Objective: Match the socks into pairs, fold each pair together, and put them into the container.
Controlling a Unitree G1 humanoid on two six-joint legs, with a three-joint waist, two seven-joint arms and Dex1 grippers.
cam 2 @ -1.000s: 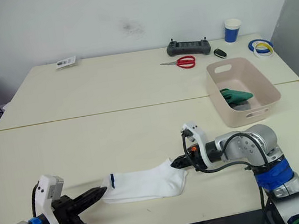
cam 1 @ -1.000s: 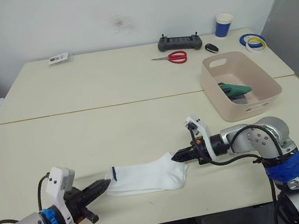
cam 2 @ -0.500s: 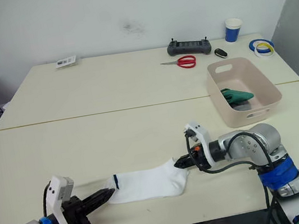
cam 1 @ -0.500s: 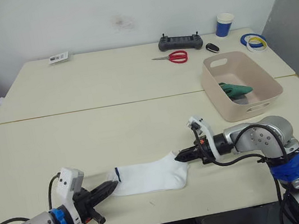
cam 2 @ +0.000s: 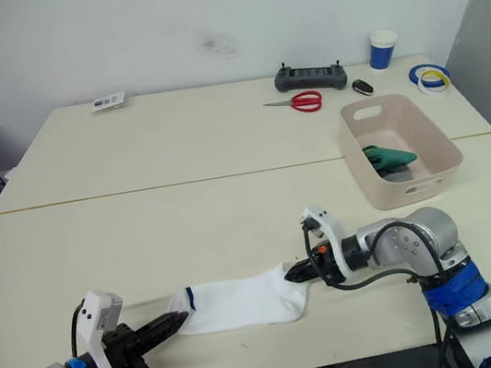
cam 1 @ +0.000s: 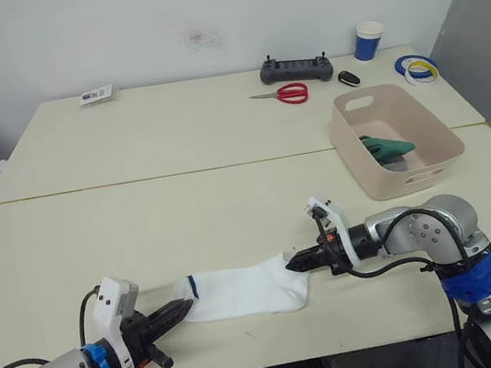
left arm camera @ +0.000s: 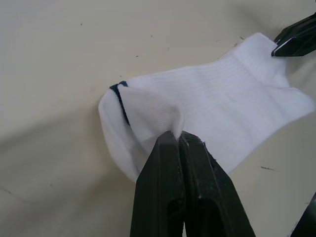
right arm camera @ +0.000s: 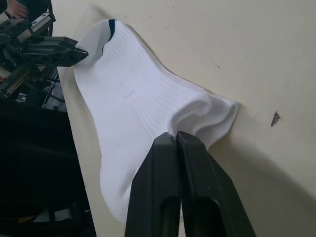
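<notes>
Pinching opposite ends, left claw (cam 1: 184, 309) and right claw (cam 1: 294, 264) clamp the limp, light white socks (cam 1: 244, 291); edge grips suit them.

Table (cam 1: 176, 158): pale cream, few dark specks. White socks (cam 1: 244, 291): fine ribbing, dark blue mark at one end. Left claw (cam 1: 186, 306) and right claw (cam 1: 290, 266): black fingers (left arm camera: 170, 197), white housings. Container (cam 1: 359, 161): pale pink; dark green sock (cam 1: 387, 145) inside, over something grey. Scissors (cam 1: 284, 95): red handles. Paper cup (cam 1: 369, 40): blue, white rim. Controller (cam 1: 296, 70): black. Tape rolls (cam 1: 416, 70): blue, yellow.
</notes>
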